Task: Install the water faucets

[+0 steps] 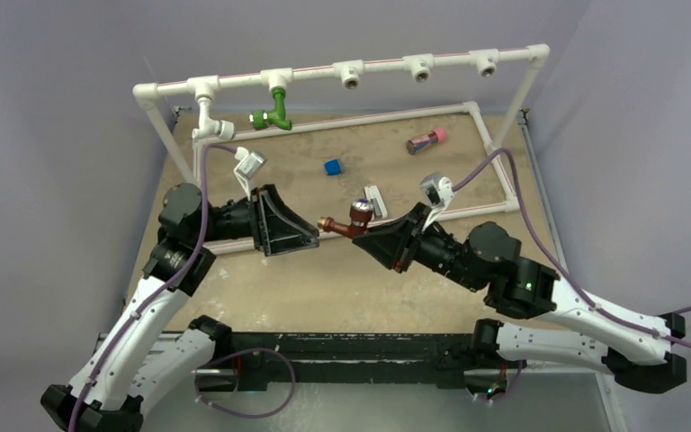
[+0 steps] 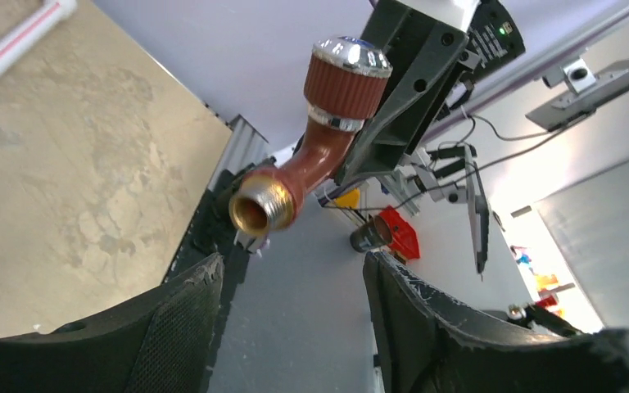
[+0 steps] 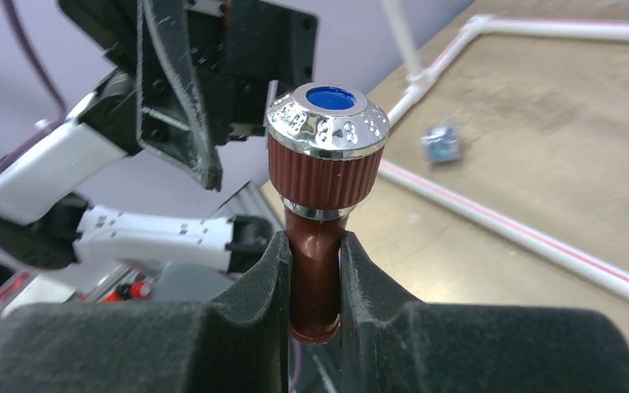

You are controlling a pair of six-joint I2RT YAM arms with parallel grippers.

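Observation:
My right gripper (image 1: 369, 234) is shut on the spout of the reddish-brown faucet (image 1: 346, 220), held above the table's middle. In the right wrist view its fingers (image 3: 262, 278) pinch the brown stem (image 3: 318, 270) under the chrome, blue-dotted knob. The faucet's brass threaded end (image 2: 258, 209) points at my left gripper (image 2: 293, 262), which is open, its tips just short of the thread and apart from it. The green faucet (image 1: 273, 115) and the white faucet (image 1: 207, 121) hang from the two leftmost fittings of the white pipe frame (image 1: 387, 65).
Three bare T-fittings (image 1: 420, 69) follow to the right along the frame's top bar. On the tan table lie a blue cube (image 1: 332, 166), a brownish pink-capped cylinder (image 1: 426, 140) and a small white piece (image 1: 376, 200). The frame's floor pipes (image 1: 387, 117) lie on the table.

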